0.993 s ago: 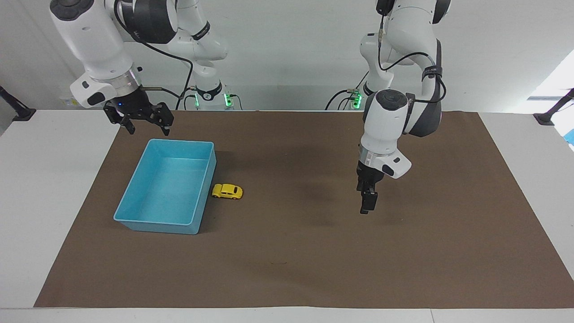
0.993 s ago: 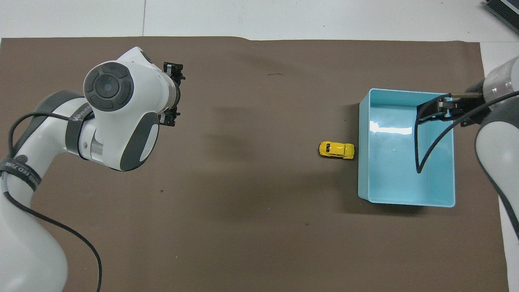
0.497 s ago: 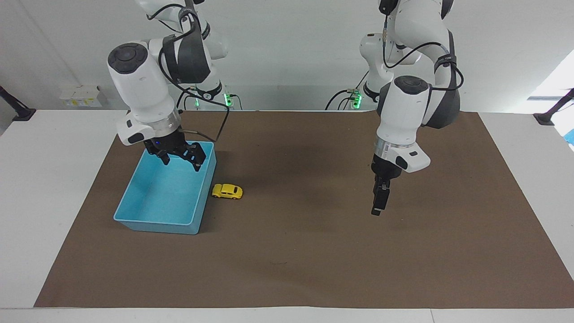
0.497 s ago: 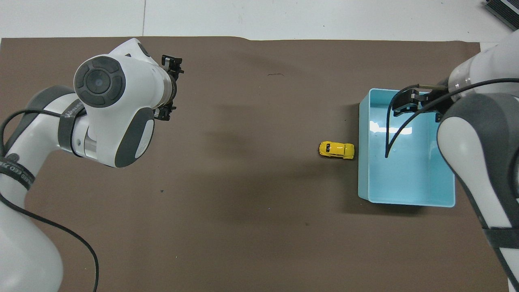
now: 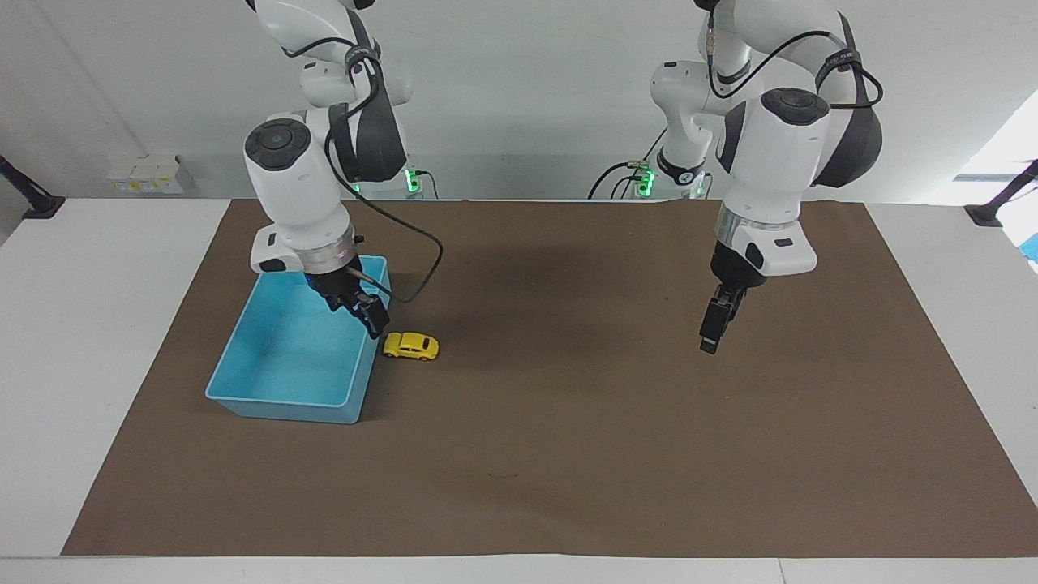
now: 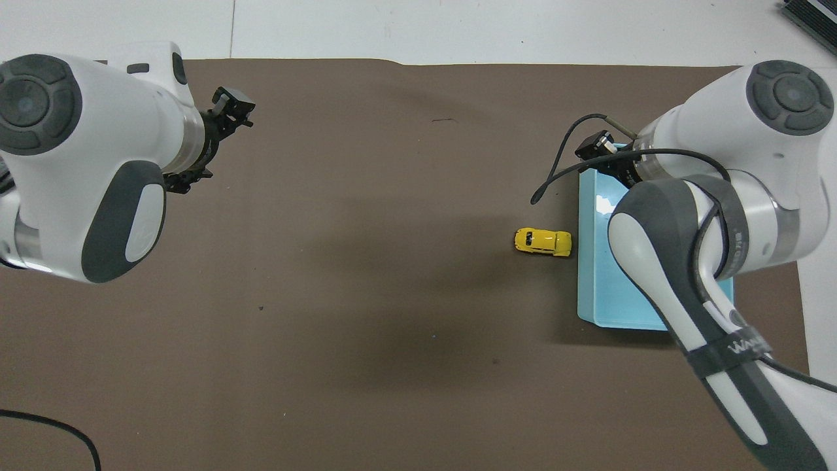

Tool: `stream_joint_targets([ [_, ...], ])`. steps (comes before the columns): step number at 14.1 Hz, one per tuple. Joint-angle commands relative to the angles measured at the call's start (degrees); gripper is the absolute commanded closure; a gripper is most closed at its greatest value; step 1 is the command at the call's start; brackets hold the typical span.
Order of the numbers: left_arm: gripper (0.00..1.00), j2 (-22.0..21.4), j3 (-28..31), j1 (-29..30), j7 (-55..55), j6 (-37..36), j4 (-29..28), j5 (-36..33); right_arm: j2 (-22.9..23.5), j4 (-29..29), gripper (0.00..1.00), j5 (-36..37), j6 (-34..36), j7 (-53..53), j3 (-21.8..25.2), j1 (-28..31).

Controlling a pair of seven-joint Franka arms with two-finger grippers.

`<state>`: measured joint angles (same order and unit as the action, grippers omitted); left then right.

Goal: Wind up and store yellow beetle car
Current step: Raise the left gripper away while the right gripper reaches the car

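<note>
Your yellow beetle car (image 5: pixel 411 346) sits on the brown mat (image 5: pixel 551 454), on its wheels, just beside the blue bin (image 5: pixel 280 401), on the side that looks toward the left arm's end of the table. It looks close enough to touch the bin's wall, but you cannot be sure of that. The bin has nothing in it that you can see.

Your right gripper (image 5: pixel 366 312) hangs high over the edge of the bin, right next to the car and a little farther from the robots than the car. It holds nothing. Its pincer is open, but you cannot tell how wide. Your left gripper (image 5: pixel 714 324) waits up in the air over bare mat, well apart from the car. It holds nothing too, and its pincer is wide open, with the fingers far apart.

The step in hand looks like the reach for the car. The car is not wound up and not put away yet, so the job is only starting.

Next, you likely need to bring the right gripper over the car and down around its sides. The car is tiny and the bin wall is right there, so one finger has little room. Go slow, or the car may roll off or get pushed against the bin.
</note>
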<state>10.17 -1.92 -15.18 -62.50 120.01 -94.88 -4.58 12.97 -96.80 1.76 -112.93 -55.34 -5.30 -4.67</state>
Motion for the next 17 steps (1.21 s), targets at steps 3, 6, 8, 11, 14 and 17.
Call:
stream_joint_targets([
  [3,0.00,-3.49,-0.54,1.73,16.58,-5.83,-0.57,1.06,2.23,-0.76,0.00,1.75,-4.05,-19.59,-0.15,-2.35],
  [6,0.00,-4.89,-0.54,2.78,24.51,-8.82,-0.57,1.06,3.19,-0.76,0.00,1.66,-5.54,-29.97,-0.15,-3.41],
  [8,0.00,-5.95,-0.54,3.31,29.78,-11.89,-0.57,1.06,4.51,-0.76,0.00,1.75,-6.85,-36.04,-0.15,-4.21],
  [11,0.00,-7.97,-0.54,4.10,36.73,-16.20,-0.74,1.06,5.83,-0.84,0.00,1.75,-8.09,-43.41,-0.15,-4.64],
  [14,0.00,-9.55,-0.54,5.50,42.09,-18.58,-1.00,1.06,6.19,-4.00,0.00,2.10,-9.76,-50.02,-0.15,-5.26],
  [17,0.00,-11.57,-0.54,7.96,47.10,-19.98,-1.18,1.06,5.84,-11.63,0.00,2.54,-16.77,-54.16,-0.15,-5.26],
])
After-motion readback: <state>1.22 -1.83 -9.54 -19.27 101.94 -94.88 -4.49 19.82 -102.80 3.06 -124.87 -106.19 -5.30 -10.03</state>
